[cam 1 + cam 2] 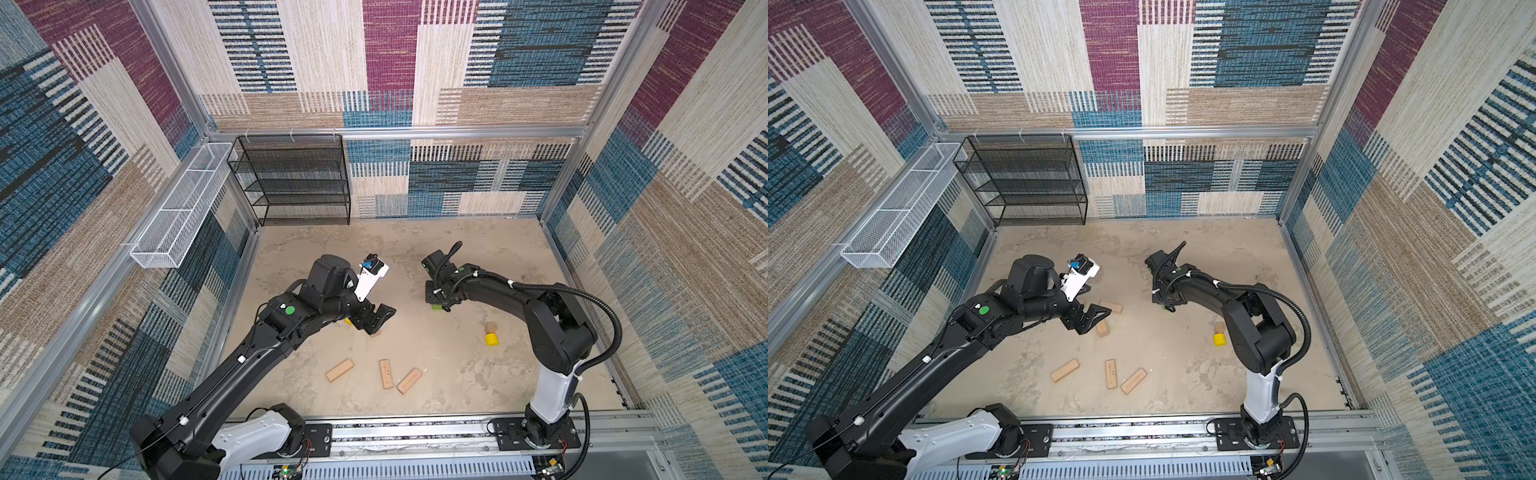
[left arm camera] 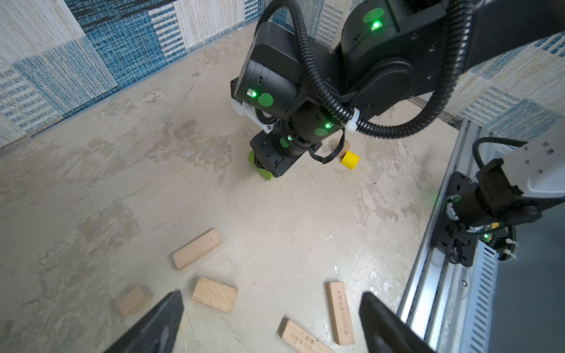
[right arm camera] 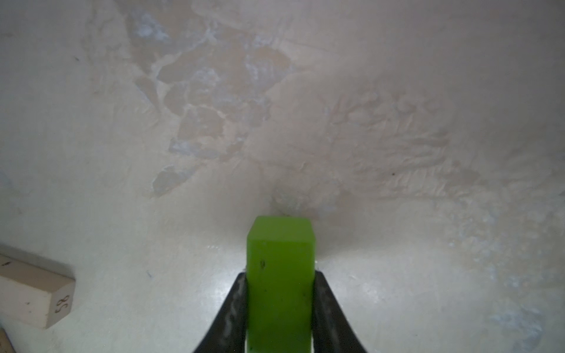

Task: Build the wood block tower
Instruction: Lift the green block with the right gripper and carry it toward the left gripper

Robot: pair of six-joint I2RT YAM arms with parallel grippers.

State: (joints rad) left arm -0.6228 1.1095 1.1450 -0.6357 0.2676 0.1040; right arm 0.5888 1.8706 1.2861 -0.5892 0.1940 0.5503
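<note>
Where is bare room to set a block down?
Free: the far floor between the black mesh shelf and the green block; the patch between the yellow cylinder and the front rail. Crowded: tan bricks below the left pincer and nearer the rail.

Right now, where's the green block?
The green block is gripped between the fingers of the right gripper, right of centre in both top views, with a tan brick nearest.

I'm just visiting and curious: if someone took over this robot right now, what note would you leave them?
Left gripper: open, empty, over two bricks.
Right gripper: shut on green block, mid-table; lifted or not, unclear.
Near the front: three bricks; on the right: yellow cylinder, round piece.
Done: nothing stacked yet.
Left: the whole tower.
</note>
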